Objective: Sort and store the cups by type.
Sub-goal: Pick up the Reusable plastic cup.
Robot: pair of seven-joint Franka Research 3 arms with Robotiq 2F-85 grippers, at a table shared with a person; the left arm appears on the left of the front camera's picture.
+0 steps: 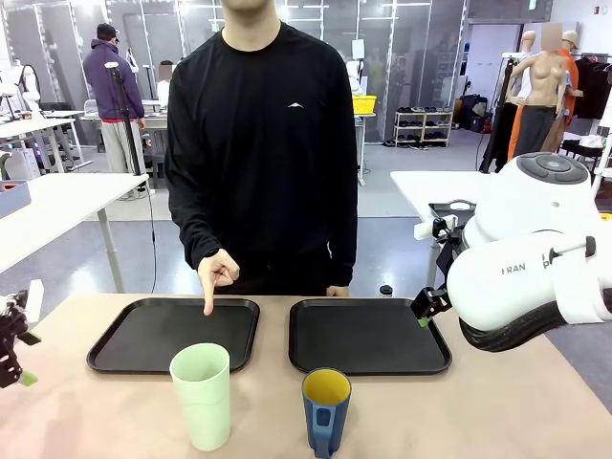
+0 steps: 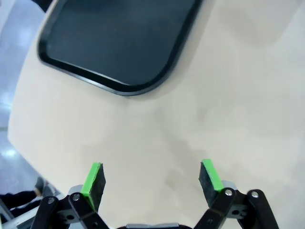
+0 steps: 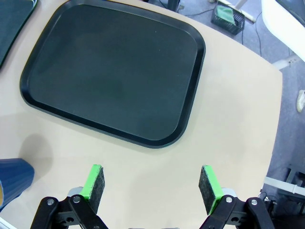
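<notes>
Two pincers, both spread wide, gripping nothing. See the right pincer [image 3: 152,183]: right-hand black tray [image 3: 114,71] just ahead of its pads, dark blue mug [image 3: 14,179] off to one side. Ahead of the left pincer [image 2: 152,179] lies the left-hand black tray [image 2: 119,43]. The mint-green tumbler [image 1: 201,395] stands between the pincers, beside the mug. The person's hand [image 1: 218,273] points down at the left-hand tray.

Front camera sits at the near edge of the table [image 1: 507,411], facing across to the person [image 1: 258,143] at the far edge, left tray [image 1: 153,335] and right tray [image 1: 368,335] side by side. Left wrist camera looks down close, sharing two rounded corners of the left tray [image 2: 119,38]. Right wrist camera, farther back, shares the whole right tray [image 3: 109,71] and a sliver of blue mug [image 3: 12,179].
</notes>
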